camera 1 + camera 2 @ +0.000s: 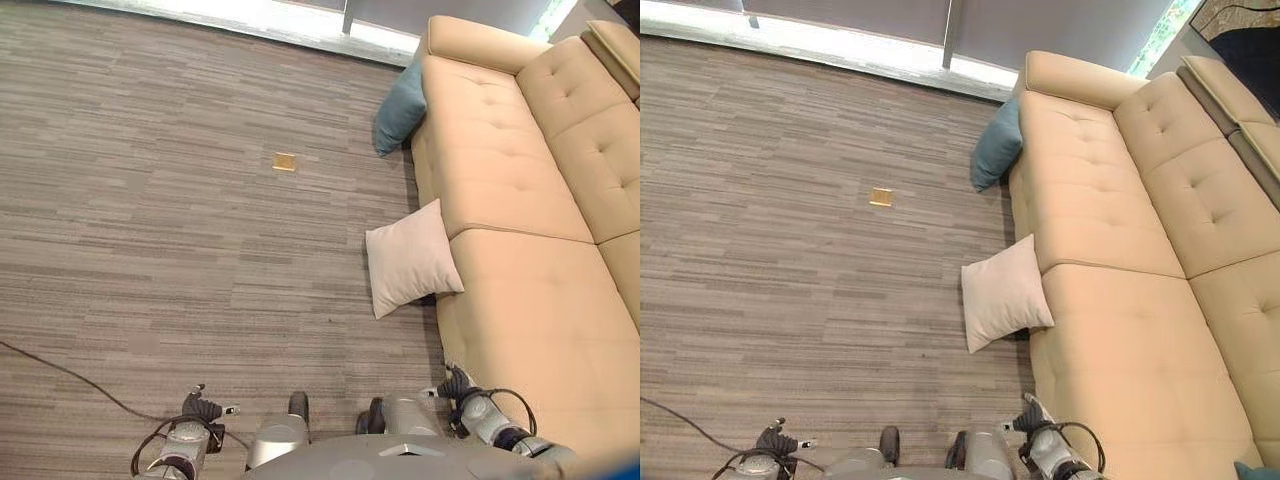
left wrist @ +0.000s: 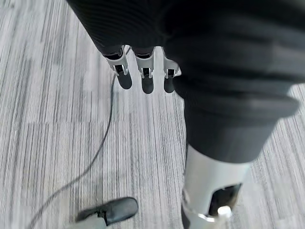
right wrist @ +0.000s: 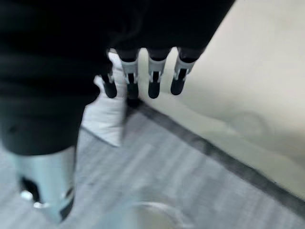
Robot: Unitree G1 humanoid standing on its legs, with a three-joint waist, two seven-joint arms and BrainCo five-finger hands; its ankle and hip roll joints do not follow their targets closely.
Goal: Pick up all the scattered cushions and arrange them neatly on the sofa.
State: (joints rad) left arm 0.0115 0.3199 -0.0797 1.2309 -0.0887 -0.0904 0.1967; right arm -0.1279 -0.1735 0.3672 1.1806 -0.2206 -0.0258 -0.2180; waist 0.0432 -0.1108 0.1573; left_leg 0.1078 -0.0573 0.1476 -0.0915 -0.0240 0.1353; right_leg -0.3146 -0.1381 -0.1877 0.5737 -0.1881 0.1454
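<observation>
Here, grey striped carpet [image 1: 150, 250] – beige sofa [image 1: 530, 300]; two cushions lean against it; both hands relaxed, empty.

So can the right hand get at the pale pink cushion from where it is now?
Probably not yet. The right hand hangs low beside the sofa, apart from the pale pink cushion leaning on the sofa front. Open floor lies between, so nothing blocks an approach.

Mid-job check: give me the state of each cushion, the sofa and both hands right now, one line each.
Pale cushion: on the floor, tilted against the sofa front.
Blue cushion: on the floor, leaning against the sofa's far end.
Sofa: seat in view bare except for the corner of another blue cushion at the near end.
Left hand: open, fingers straight, holding nothing, over the floor.
Right hand: open, fingers straight, holding nothing, beside the sofa's near end.
</observation>
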